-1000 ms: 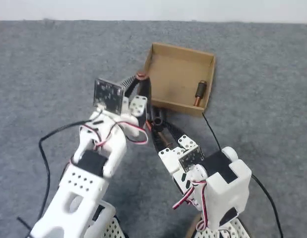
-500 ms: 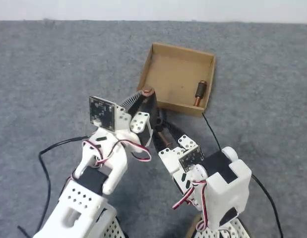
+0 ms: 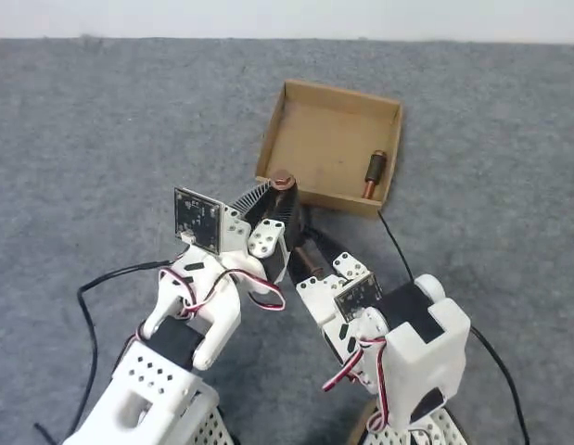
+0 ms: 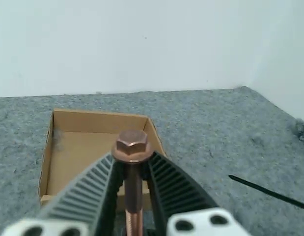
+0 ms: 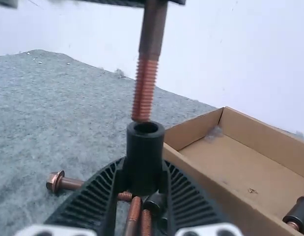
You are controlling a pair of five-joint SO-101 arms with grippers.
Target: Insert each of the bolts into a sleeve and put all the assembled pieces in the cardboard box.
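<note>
Lying in cardboard box [image 3: 319, 130]: assembled piece [image 3: 374, 174]

We think this is a small robot lab or workroom. We see a grey felt mat [image 3: 82, 139], a bare white wall [image 3: 268, 17] behind it, and a left arm [image 3: 166, 366] and a right arm [image 3: 412, 348] made of white plastic with loose wires [image 3: 351, 367].

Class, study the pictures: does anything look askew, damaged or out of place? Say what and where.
Only a small thing: in the right wrist view the bolt in the left gripper tilts a little relative to the upright sleeve held by the right gripper. Nothing spilled or damaged.
</note>
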